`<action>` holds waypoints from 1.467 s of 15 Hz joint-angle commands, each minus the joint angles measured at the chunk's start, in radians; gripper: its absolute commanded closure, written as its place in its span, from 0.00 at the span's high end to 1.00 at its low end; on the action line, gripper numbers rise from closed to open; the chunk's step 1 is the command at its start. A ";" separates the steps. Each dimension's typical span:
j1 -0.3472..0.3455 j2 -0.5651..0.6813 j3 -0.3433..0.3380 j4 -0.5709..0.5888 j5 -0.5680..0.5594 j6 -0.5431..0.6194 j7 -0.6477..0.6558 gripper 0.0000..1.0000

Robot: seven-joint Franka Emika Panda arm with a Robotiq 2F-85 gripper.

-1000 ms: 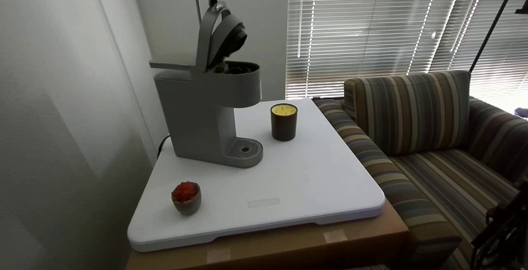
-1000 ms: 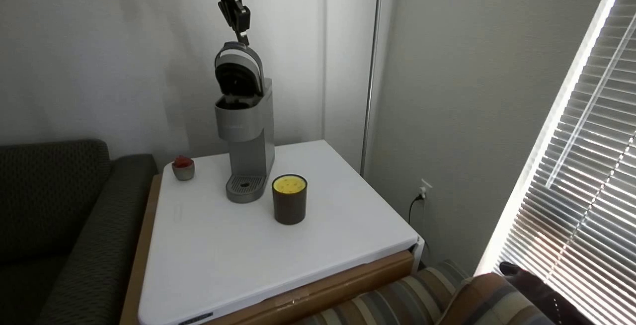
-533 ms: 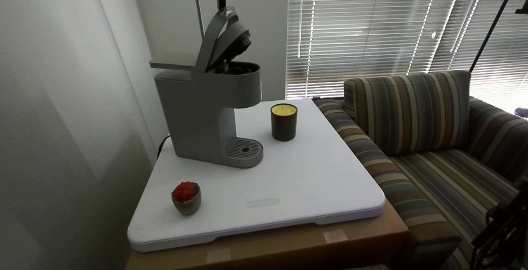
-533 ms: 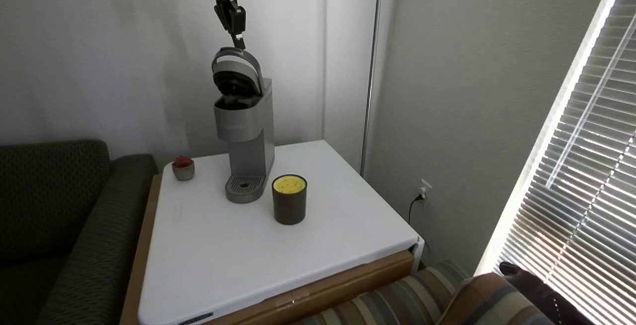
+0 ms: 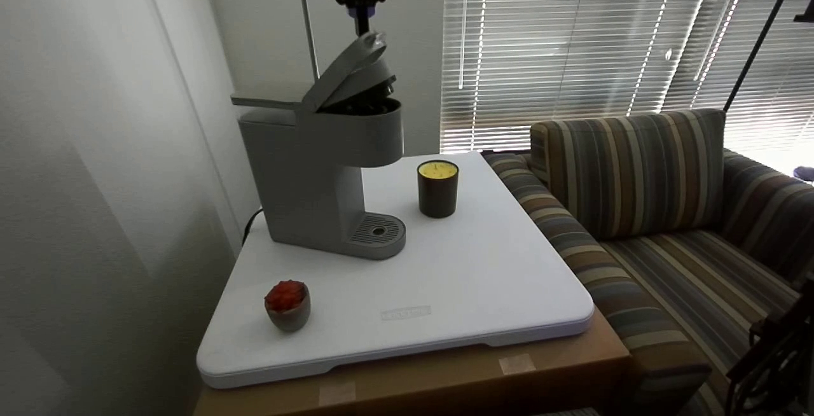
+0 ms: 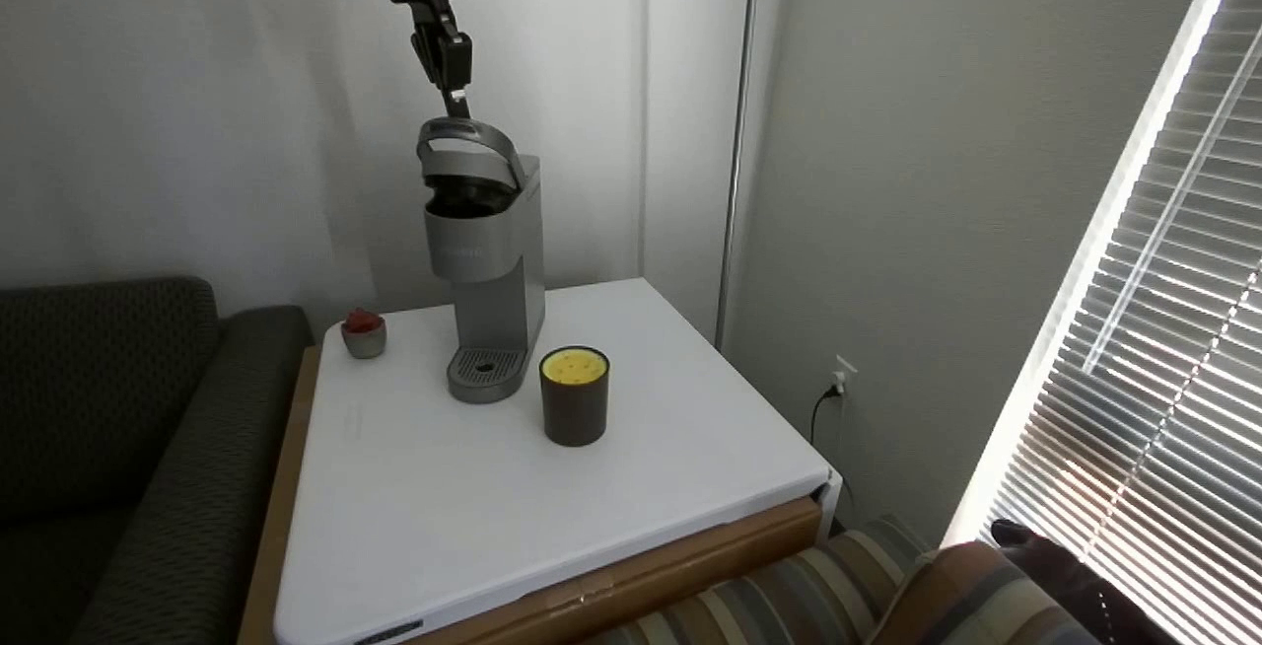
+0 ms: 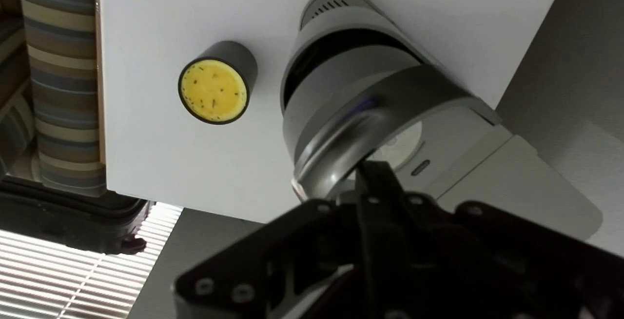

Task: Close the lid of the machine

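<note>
The grey coffee machine (image 5: 311, 180) stands upright on the white table; it also shows in an exterior view (image 6: 493, 305). Its lid (image 5: 365, 79) is partly open, tilted up at the front with a gap over the dark opening. The lid also shows in an exterior view (image 6: 465, 167) and in the wrist view (image 7: 336, 80). My gripper (image 5: 362, 21) has its fingers together with nothing visible between them. Its tips are at the top rear edge of the lid's arched handle (image 6: 463, 132), seemingly touching it. In the wrist view, the gripper (image 7: 373, 170) partly covers the handle's rear edge.
A dark jar with a yellow top (image 5: 437, 196) stands beside the machine's drip base. A small pot with a red top (image 5: 287, 308) is on the table's (image 5: 483, 289) other side. A wall (image 5: 165, 149) is behind the machine, and a striped armchair (image 5: 559, 212) adjoins the table.
My gripper has moved down and toward the machine's front. The lid and its handle have swung down with it, and the gap has narrowed. The other things have not moved.
</note>
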 commanded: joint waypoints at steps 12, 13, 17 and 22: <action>0.009 -0.148 -0.063 -0.293 0.027 -0.006 0.004 0.00; 0.008 -0.153 -0.063 -0.303 0.027 -0.001 0.005 0.00; 0.007 -0.167 -0.062 -0.329 0.037 0.023 0.004 0.00; 0.023 -0.150 -0.057 -0.275 0.023 0.023 -0.005 0.00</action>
